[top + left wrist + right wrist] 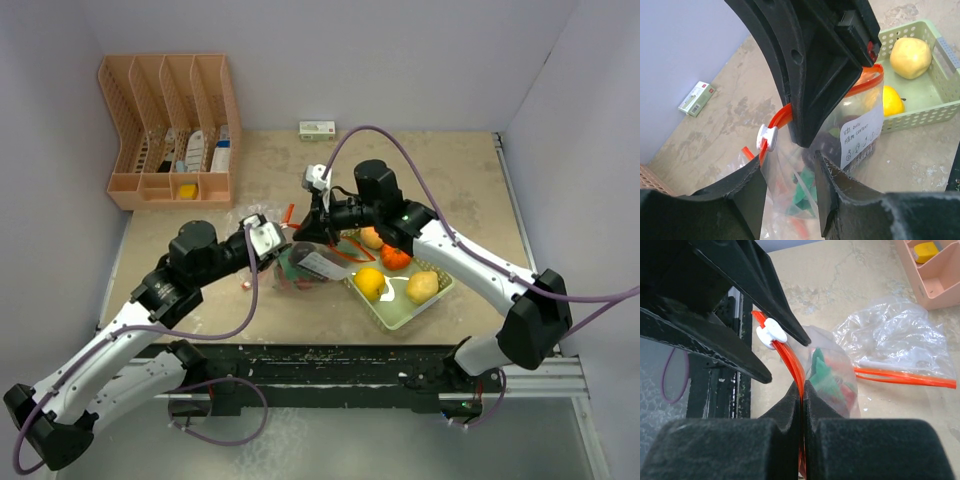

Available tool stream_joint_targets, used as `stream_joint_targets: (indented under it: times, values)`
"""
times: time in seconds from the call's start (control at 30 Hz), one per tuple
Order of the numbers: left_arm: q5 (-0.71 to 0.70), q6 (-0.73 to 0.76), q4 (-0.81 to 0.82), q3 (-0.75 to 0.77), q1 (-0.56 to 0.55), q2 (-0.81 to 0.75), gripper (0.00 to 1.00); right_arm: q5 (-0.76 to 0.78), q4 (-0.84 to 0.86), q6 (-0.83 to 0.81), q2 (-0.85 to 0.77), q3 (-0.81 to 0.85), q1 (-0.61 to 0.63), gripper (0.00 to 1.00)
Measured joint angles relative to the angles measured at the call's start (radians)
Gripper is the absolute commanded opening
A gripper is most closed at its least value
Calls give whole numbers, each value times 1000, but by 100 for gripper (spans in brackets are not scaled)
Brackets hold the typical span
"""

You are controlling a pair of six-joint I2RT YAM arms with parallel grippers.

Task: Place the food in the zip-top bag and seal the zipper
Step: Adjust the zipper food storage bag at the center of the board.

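Observation:
The zip-top bag [305, 266] stands left of the tray, with green [822, 374], red and dark food inside and a white label [860, 137] on its side. My right gripper [802, 389] is shut on the orange-red zipper [794, 365] at the bag's mouth. The white slider tab [766, 138] sits at the strip's end, just beyond my left gripper [789, 167]. That gripper's jaws stand open on either side of the clear film below the tab. More food lies in the tray: a yellow fruit [369, 282], a pale yellow one [422, 287] and a red-orange one [395, 257].
The pale green tray [398, 312] lies right of the bag. A second crumpled clear bag [895, 340] with its own orange strip lies behind. A pink organiser [170, 130] stands at the back left, a small box [317, 129] by the back wall.

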Motion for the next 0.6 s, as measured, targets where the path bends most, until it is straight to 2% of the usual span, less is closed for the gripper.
stream_joint_targets:
  times: [0.07,0.17,0.3,0.5,0.6]
  values:
    - [2,0,20,-15,0,6,40,-4,-6,-5,0,0,0,0]
    - [2,1,49,-29,0,19,18,-22,-20,-15,-2,0,0,0]
    - [-1,3,94,-41,0,37,0,-31,-35,-27,-10,0,0,0]
    - [-1,4,146,-71,-1,30,0,-31,-40,-39,-14,0,-1,0]
    - [-2,4,150,-75,-1,21,0,-27,-42,-43,-16,0,-1,30]
